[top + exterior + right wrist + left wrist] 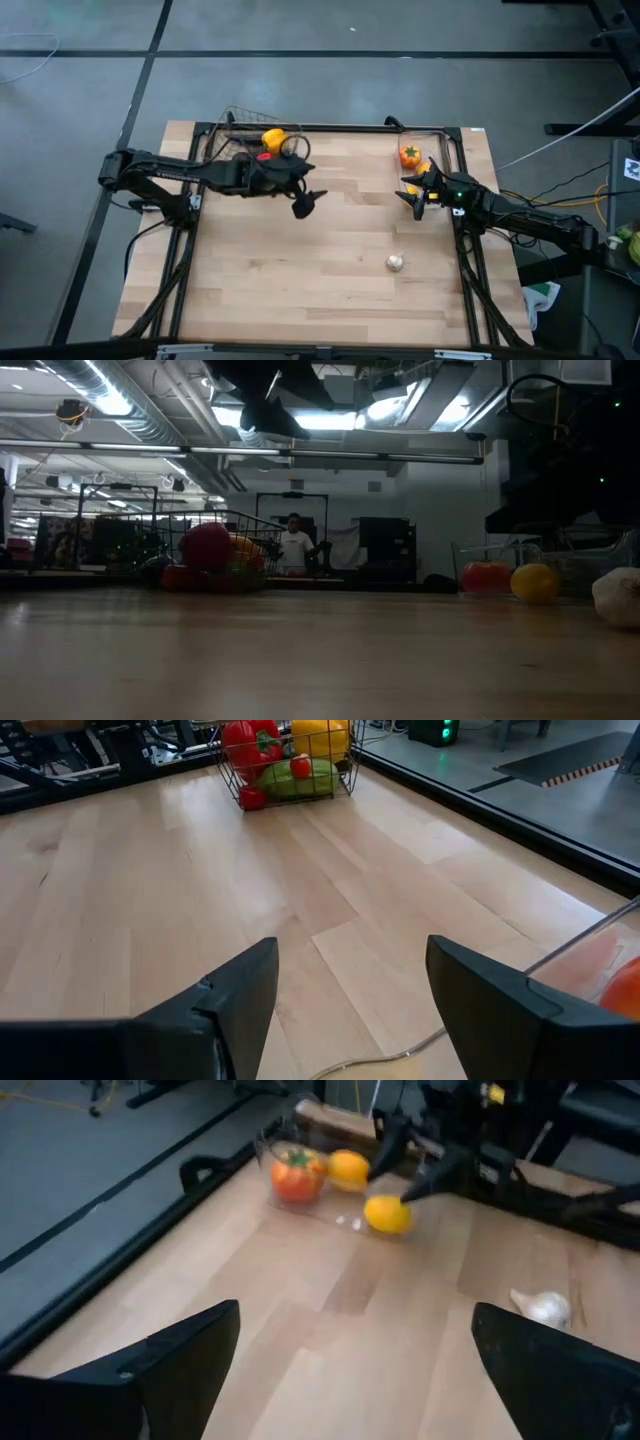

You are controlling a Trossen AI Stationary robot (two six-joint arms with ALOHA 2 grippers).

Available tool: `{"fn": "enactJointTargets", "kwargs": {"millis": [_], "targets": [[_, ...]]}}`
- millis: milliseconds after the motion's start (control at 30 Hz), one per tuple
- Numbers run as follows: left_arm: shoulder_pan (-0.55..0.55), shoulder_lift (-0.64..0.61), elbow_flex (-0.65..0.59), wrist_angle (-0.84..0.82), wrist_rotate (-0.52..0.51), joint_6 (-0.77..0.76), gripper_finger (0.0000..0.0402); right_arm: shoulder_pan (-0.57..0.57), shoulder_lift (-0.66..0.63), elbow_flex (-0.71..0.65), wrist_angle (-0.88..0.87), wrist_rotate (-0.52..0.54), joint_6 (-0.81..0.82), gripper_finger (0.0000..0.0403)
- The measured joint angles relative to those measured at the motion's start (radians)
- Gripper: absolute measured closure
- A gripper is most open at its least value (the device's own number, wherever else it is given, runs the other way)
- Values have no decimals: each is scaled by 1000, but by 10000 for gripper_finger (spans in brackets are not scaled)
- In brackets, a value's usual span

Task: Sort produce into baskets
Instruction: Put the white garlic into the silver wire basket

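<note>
The dark wire basket (252, 135) stands at the far left and holds a yellow pepper (273, 138), a red pepper (250, 742) and green produce (300, 780). The clear bin (428, 150) at the far right holds a tomato (296, 1177) and an orange (348, 1168). A yellow lemon (388, 1214) lies in the bin, close under my right gripper (413, 197), which is open with nothing between its fingers. A white garlic bulb (396, 262) lies alone on the table. My left gripper (305, 203) is open and empty, above the table near the basket. My right gripper has one fingertip (412, 1190) close over the top of the lemon. I cannot tell whether it touches the lemon. The lemon rests in the bin.
A black frame (330, 127) runs round the table's far and side edges. Bare wood lies between the two grippers and toward the near edge. A person (294, 548) stands far off in the room beyond the table.
</note>
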Motion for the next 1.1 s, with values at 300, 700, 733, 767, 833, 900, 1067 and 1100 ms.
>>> {"fn": "enactJointTargets", "kwargs": {"millis": [300, 700, 733, 767, 833, 900, 1067, 1100], "targets": [[-58, 65, -58, 158, -3, -42, 7, 0, 0, 0, 0, 0, 0, 150], [-106, 184, -58, 338, -2, -33, 7, 0, 0, 2, 0, -1, 0, 150], [-107, 191, -58, 339, -2, -33, 7, 0, 0, 2, 1, -1, 0, 150], [-110, 199, -58, 342, -2, -33, 7, 0, 0, 2, 1, -1, 0, 150], [-112, 210, -58, 354, -2, -33, 7, 0, 0, 2, 3, 0, 0, 150], [-116, 221, -58, 362, -2, -33, 7, 0, 0, 2, 13, -8, 4, 150], [-117, 238, -58, 365, -2, -39, 7, 0, 0, 2, 162, -98, 98, 150], [-117, 239, -58, 362, -2, -40, 7, 0, 0, 2, 197, -112, 117, 150]]}}
